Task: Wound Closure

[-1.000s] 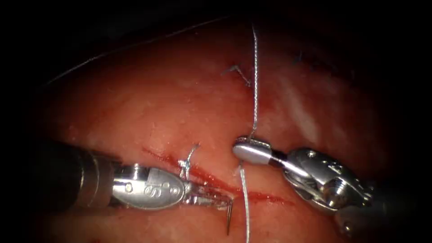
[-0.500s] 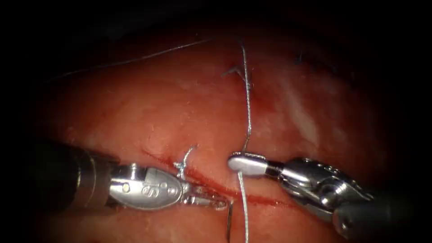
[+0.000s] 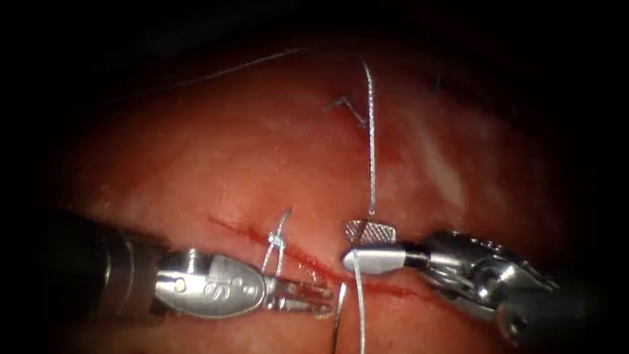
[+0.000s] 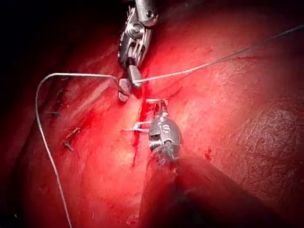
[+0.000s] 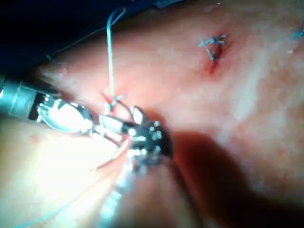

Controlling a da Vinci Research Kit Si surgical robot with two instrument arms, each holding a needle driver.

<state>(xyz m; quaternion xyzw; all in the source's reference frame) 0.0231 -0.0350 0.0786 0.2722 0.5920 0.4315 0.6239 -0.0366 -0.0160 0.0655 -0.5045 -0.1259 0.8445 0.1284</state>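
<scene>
Left gripper (image 3: 308, 300), open just left of the curved needle (image 3: 338, 314) near its upper end below the cut (image 3: 308, 261), points its tips rightward at the thread (image 3: 371, 151), which runs vertically past the right gripper (image 3: 367, 244), whose parted jaws hold nothing.

The needle (image 3: 339, 313) ran off the endoscope view's bottom edge, so only part of its curve showed. The thread (image 3: 371, 141) also left that edge, and its upper end faded into darkness. The left tool (image 3: 321, 303) had its shaft lost in shadow.
</scene>
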